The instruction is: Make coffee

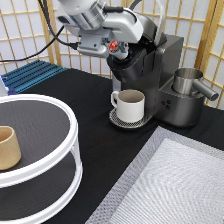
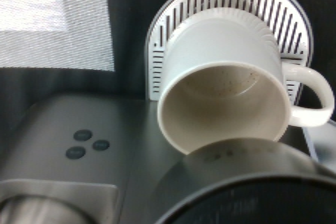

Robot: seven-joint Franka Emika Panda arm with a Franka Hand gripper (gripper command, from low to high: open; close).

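Observation:
The dark grey coffee machine (image 1: pixel 152 65) stands at the exterior view's top middle. A white handled mug (image 1: pixel 130 105) stands upright on its round drip tray (image 1: pixel 116 120), under the spout. My gripper (image 1: pixel 115 48) is at the top front of the machine's head, shut. The wrist view looks down at a slant into the empty mug (image 2: pixel 225 105) on the slotted tray (image 2: pixel 159 60), with the machine's dark head (image 2: pixel 247 195) below it.
A steel jug (image 1: pixel 187 80) sits on the machine's right side, above three buttons (image 2: pixel 86 145). A white two-tier round stand (image 1: pixel 60 165) at the left carries a tan handleless cup (image 1: pixel 7 147). A grey mat (image 1: pixel 170 185) lies bottom right. A blue rack (image 1: pixel 30 75) lies top left.

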